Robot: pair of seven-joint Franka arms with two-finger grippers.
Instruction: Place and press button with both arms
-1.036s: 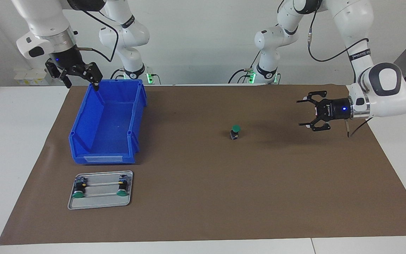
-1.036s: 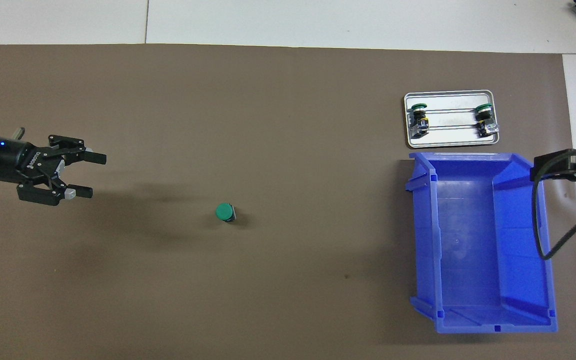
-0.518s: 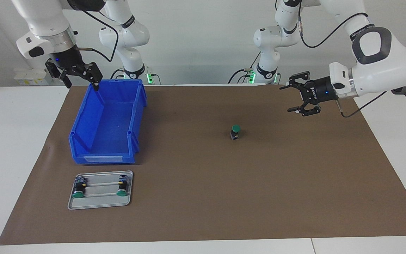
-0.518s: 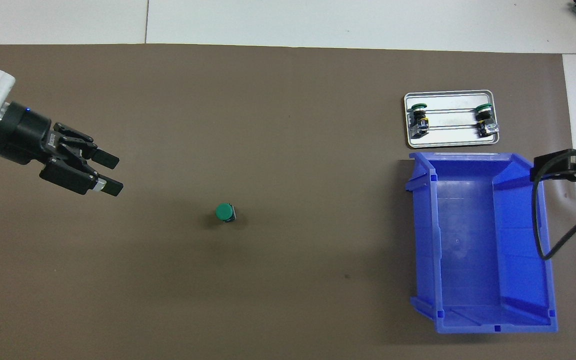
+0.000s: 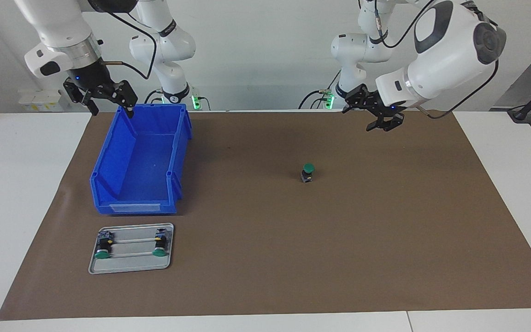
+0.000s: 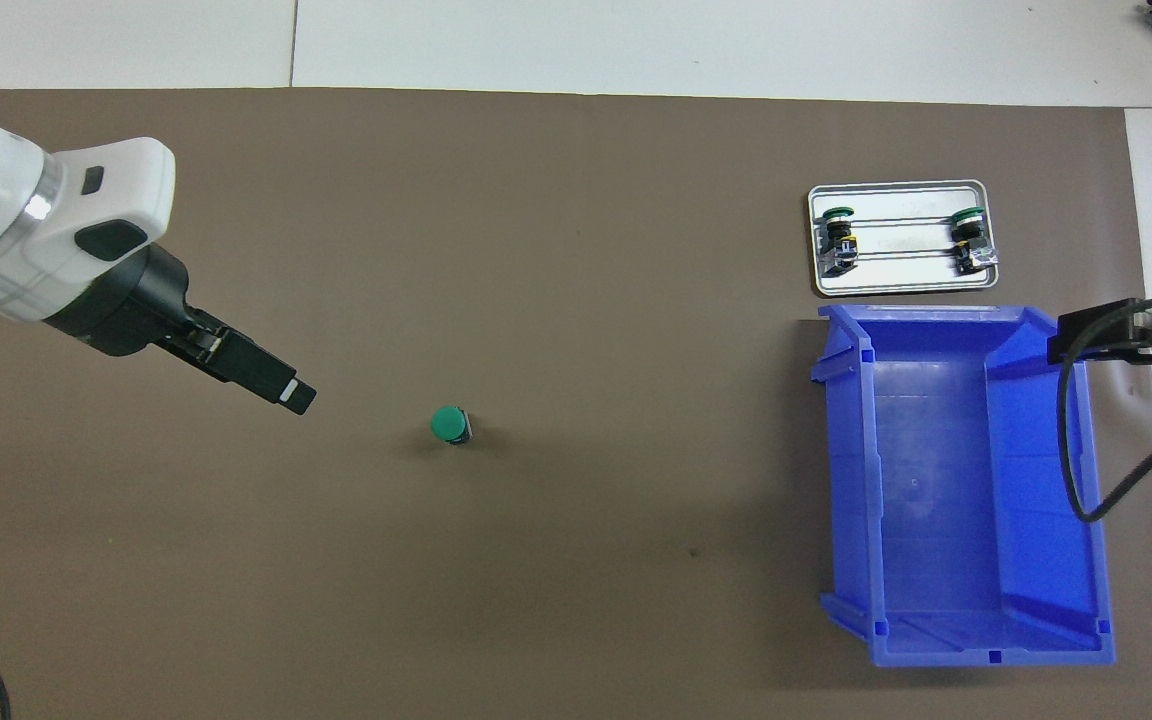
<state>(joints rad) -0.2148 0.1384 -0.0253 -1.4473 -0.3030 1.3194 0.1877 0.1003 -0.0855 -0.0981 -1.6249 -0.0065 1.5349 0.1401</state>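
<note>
One green-capped push-button (image 5: 308, 172) stood upright on brown mat (image 5: 265, 258), mid-table, untouched. Two matching buttons (image 5: 129, 245) lay in metal tray (image 5: 130, 266) beside blue bin (image 5: 138, 166), toward right arm's end. Left gripper (image 5: 372, 115) hung raised over mat, fingers spread, empty. Right gripper (image 5: 107, 99) hovered over bin's end nearest tray, fingers spread, empty.

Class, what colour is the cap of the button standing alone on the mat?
Green; the overhead view shows the button best.
</note>
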